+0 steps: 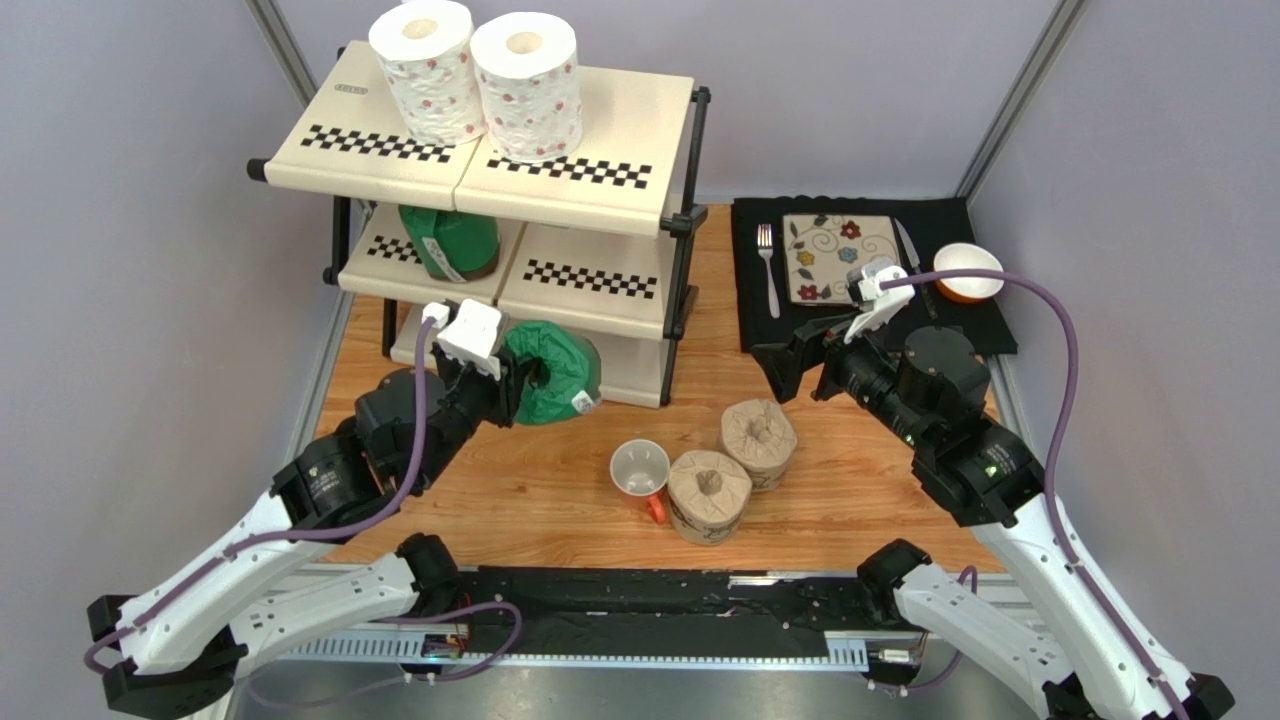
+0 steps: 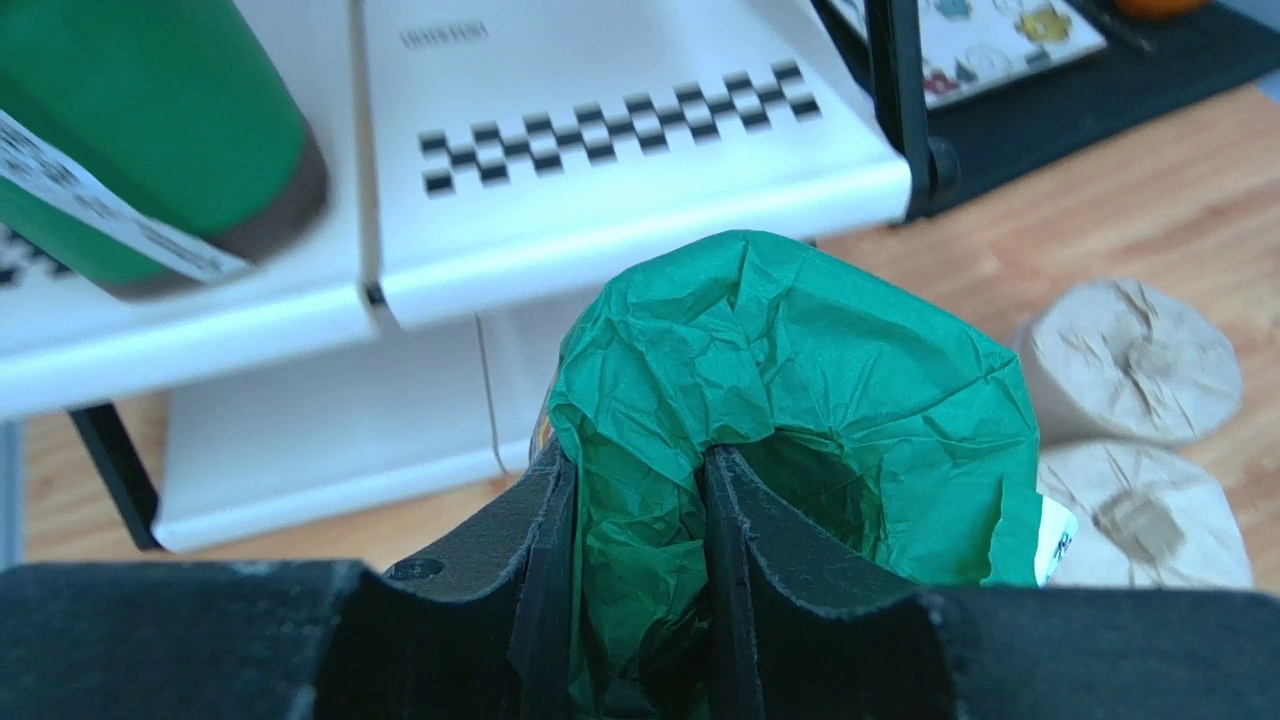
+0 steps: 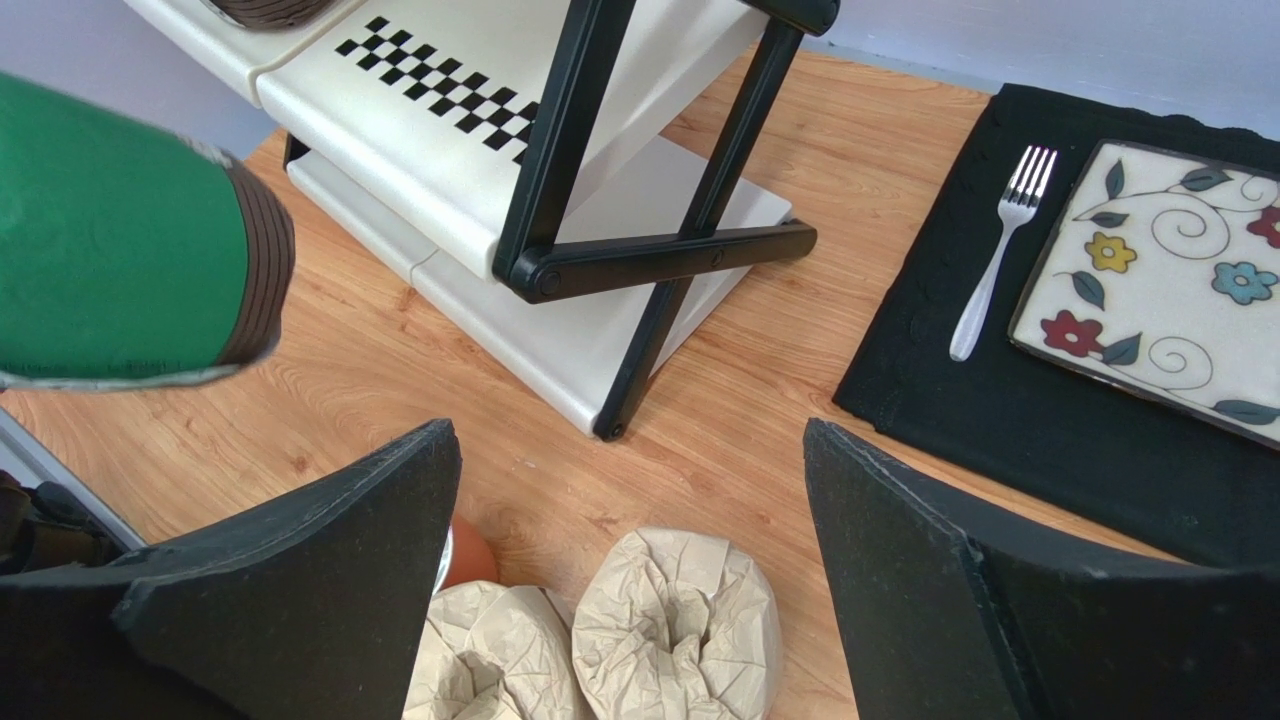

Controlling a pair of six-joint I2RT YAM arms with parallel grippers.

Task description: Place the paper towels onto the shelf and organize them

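**Green roll carried to the shelf, four of six rolls off the table**

The left gripper [image 2: 639, 458] is clamped on the crumpled end wrapping of a green roll [image 2: 796, 390]. It holds the roll, apparently clear of the table, just in front of the lower tiers of the shelf [image 1: 631, 128]. The second green roll [image 1: 451, 240] lies in the left bay of the middle tier, and two white floral rolls [image 1: 529, 83] stand on the top tier. Two tan rolls [image 1: 709, 495] wait on the table beside a mug [image 1: 640, 470]. The right gripper [image 3: 628, 450] hangs above them, jaws apart and empty.

The step in hand is judged to be shelving the green pair. The next move calls for raising the roll over the checkered front edge and into the free right bay. The pinch on loose paper may slip.
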